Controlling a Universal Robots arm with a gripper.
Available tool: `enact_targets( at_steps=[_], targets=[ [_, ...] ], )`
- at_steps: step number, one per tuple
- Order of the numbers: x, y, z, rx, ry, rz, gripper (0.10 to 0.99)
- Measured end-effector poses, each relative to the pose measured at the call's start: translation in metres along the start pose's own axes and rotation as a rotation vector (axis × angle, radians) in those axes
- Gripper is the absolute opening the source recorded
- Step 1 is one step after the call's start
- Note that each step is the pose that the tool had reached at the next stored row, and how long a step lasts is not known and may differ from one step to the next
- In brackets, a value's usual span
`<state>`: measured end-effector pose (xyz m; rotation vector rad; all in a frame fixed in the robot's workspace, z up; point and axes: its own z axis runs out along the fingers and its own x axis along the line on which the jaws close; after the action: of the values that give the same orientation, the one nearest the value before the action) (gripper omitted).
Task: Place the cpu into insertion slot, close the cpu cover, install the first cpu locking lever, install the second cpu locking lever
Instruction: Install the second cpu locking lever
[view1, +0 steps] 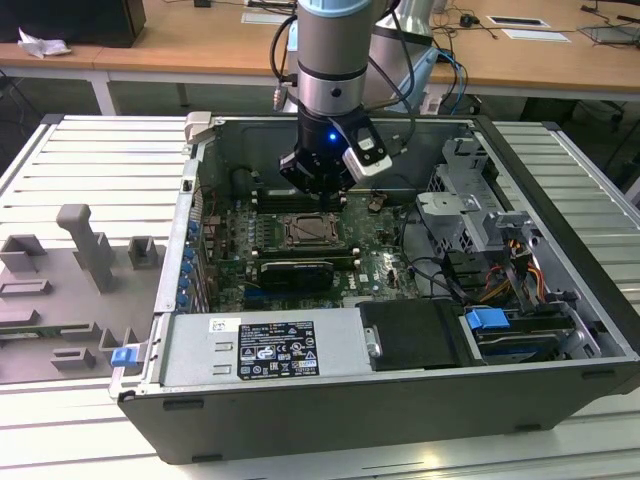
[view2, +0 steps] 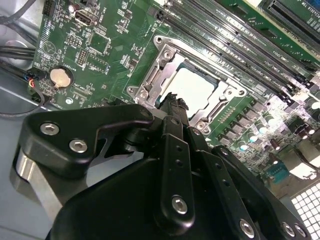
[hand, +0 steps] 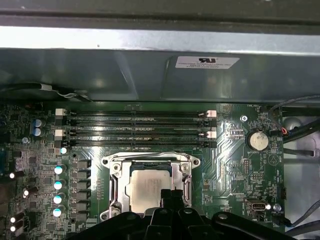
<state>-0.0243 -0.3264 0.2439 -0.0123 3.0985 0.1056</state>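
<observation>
The cpu (hand: 146, 189) lies flat in the insertion slot (hand: 106, 161), its pale metal top showing in both wrist views (view2: 192, 86). The silver cpu cover (hand: 114, 186) lies down around the chip as a frame (view2: 161, 69). My gripper (hand: 172, 194) hangs just above the chip's near edge, with its black fingertips (view2: 172, 102) pressed together and nothing between them. In the exterior view the gripper (view1: 322, 198) stands over the socket (view1: 310, 232) inside the open computer case. I cannot make out how the locking levers sit.
Long black memory slots (hand: 135, 131) run just beyond the socket, and a coin battery (hand: 256, 140) sits beside it. A black graphics card (view1: 292, 270), a drive cage (view1: 465, 200) and the power supply (view1: 260, 345) crowd the case. Grey fixtures (view1: 90, 250) stand at the exterior view's left.
</observation>
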Motion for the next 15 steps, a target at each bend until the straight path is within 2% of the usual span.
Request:
enact_targets(
  at_steps=[15],
  targets=[
    [0.0000, -0.0040, -0.0003, 0.000, 0.0000, 0.000, 0.106]
  ],
)
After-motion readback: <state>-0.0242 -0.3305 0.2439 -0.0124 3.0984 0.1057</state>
